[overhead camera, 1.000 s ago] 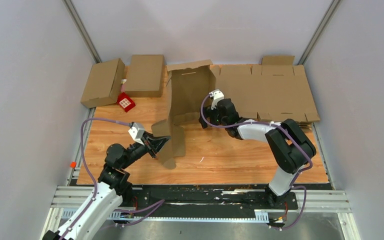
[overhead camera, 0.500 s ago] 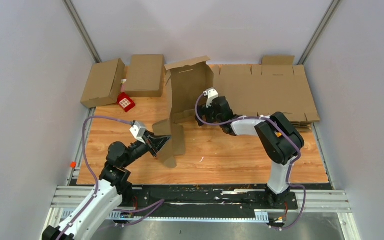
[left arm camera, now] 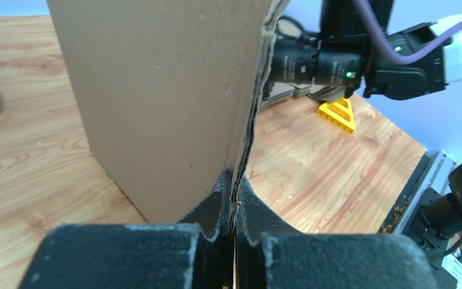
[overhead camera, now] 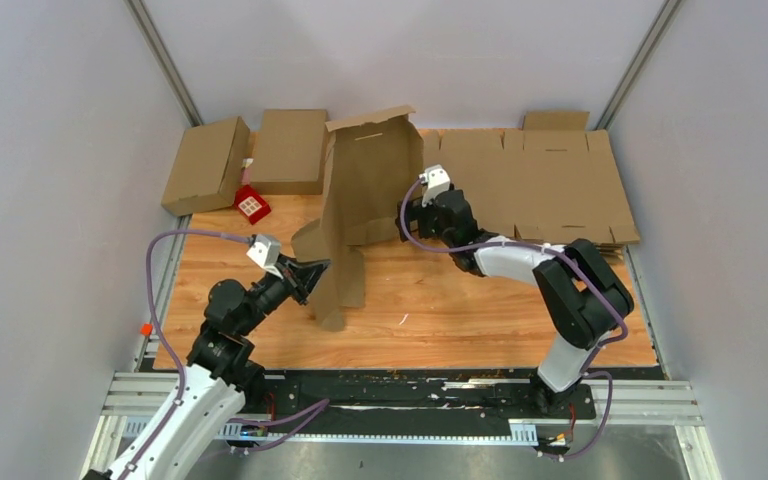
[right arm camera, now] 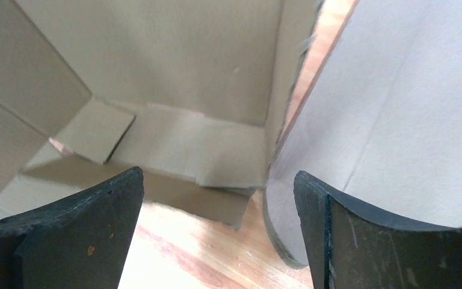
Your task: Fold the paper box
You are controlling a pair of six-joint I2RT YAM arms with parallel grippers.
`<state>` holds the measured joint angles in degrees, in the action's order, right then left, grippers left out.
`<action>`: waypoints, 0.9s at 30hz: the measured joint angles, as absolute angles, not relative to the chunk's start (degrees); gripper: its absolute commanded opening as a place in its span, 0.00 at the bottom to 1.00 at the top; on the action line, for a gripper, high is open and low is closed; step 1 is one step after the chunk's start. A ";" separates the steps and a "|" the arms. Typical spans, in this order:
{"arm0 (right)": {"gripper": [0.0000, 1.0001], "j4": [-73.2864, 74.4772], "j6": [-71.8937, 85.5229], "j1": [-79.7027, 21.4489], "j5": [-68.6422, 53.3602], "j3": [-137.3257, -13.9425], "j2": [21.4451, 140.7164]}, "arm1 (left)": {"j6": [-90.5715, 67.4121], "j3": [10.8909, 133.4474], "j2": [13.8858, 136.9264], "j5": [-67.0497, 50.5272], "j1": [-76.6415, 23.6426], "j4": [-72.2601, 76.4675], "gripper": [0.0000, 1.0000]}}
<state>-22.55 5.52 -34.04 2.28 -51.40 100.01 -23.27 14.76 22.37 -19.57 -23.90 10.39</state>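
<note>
A partly folded brown cardboard box [overhead camera: 365, 190] stands upright in the middle of the wooden table, its flaps loose. My left gripper [overhead camera: 312, 273] is shut on the edge of a lower side flap [overhead camera: 332, 275]; the left wrist view shows both fingers pinching the cardboard edge [left arm camera: 243, 144]. My right gripper [overhead camera: 412, 212] is open at the box's right side, level with its lower part. In the right wrist view its fingertips [right arm camera: 96, 211] frame the box's inside [right arm camera: 174, 78] and a loose panel [right arm camera: 391, 120] on the right.
Two folded boxes [overhead camera: 205, 165] [overhead camera: 290, 150] lie at the back left, with a small red object [overhead camera: 251, 205] beside them. A stack of flat cardboard blanks [overhead camera: 540, 185] lies at the back right. A yellow triangle marker [left arm camera: 337, 114] lies on the table.
The left gripper has drawn the flap to the left and the box has tilted and shifted left with it. The right gripper has stayed open by the box's right side.
</note>
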 measured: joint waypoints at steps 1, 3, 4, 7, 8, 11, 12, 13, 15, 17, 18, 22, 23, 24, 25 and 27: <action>0.89 -22.50 5.91 -34.00 3.33 -51.55 99.09 | -23.27 15.03 22.09 -18.98 -23.90 9.72 0.03; 0.80 -21.43 6.76 -33.69 5.15 -53.25 98.24 | -23.27 15.66 21.63 -17.76 -23.90 8.10 0.03; 0.73 -20.78 7.11 -33.52 5.82 -54.52 98.28 | -23.29 15.88 21.50 -17.37 -23.90 7.53 0.03; 0.41 -15.79 8.49 -32.64 7.70 -61.89 100.22 | -23.29 16.75 21.39 -16.14 -23.90 6.11 0.03; 0.26 -14.96 8.54 -32.38 8.03 -64.18 101.25 | -23.29 17.06 21.39 -15.84 -23.90 5.58 0.03; 0.00 -10.59 9.30 -31.55 8.47 -71.96 104.79 | -23.33 18.17 21.45 -14.50 -23.90 3.99 0.01; 0.00 -9.23 9.69 -31.35 8.25 -73.71 105.60 | -23.38 18.83 21.45 -13.74 -23.90 3.01 0.00; 0.00 -7.90 9.85 -31.11 7.64 -74.70 105.93 | -23.40 19.55 21.47 -12.88 -23.90 1.89 0.00; 0.00 -6.22 10.39 -30.85 6.92 -74.65 105.69 | -23.42 22.02 21.67 -10.41 -23.90 -1.48 0.00; 0.00 -4.27 11.66 -30.83 5.87 -74.02 104.40 | -23.44 25.56 22.04 -7.92 -23.90 -5.89 0.00; 0.00 -2.52 12.40 -30.83 5.37 -73.73 103.46 | -23.42 27.77 22.31 -6.76 -23.90 -8.47 0.00; 0.00 7.92 16.08 -31.03 2.83 -72.12 96.57 | -23.20 34.98 23.77 -3.70 -23.92 -16.86 0.00; 0.01 9.54 16.64 -31.09 2.46 -71.37 94.65 | -22.96 36.82 24.49 -3.20 -23.92 -18.74 0.00; 0.02 10.28 17.23 -31.27 1.83 -69.60 91.85 | -22.57 38.46 25.32 -2.72 -23.92 -20.16 0.00; 0.04 10.70 17.98 -31.42 1.23 -67.09 88.47 | -22.11 39.92 26.20 -2.37 -23.92 -21.26 0.00; 0.05 11.11 19.49 -31.70 -0.10 -61.41 81.34 | -21.15 42.57 28.27 -1.93 -23.92 -23.18 0.00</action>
<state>11.11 19.49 -31.70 -0.10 -61.41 81.34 -21.15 42.57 28.27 -1.93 -23.92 -23.18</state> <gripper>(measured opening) 0.036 0.009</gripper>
